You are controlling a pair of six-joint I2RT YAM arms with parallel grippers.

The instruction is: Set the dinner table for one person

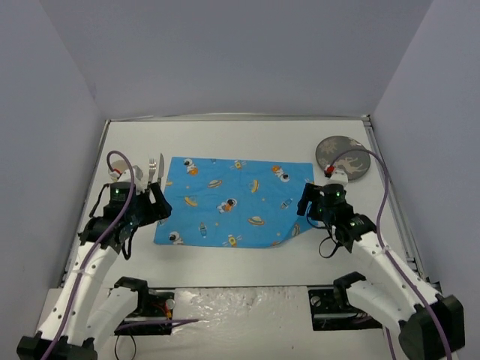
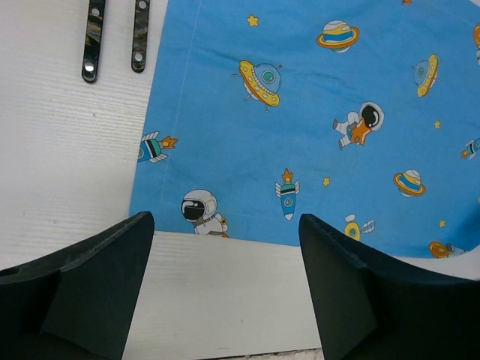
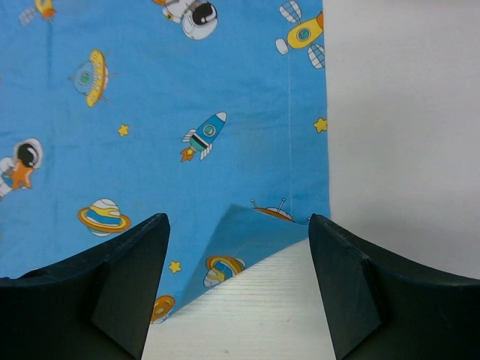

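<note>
White dinner table with a thin metal rim carried five things, including a mug behind the left gripper. A blue space-print placemat lay flat near the middle, its near right corner folded over onto itself. A fork and a knife lay side by side just off the placemat's far left corner, dark handles toward the near edge, and a dark round plate with a pale pattern sat at the far right, apart from the cloth.
</note>
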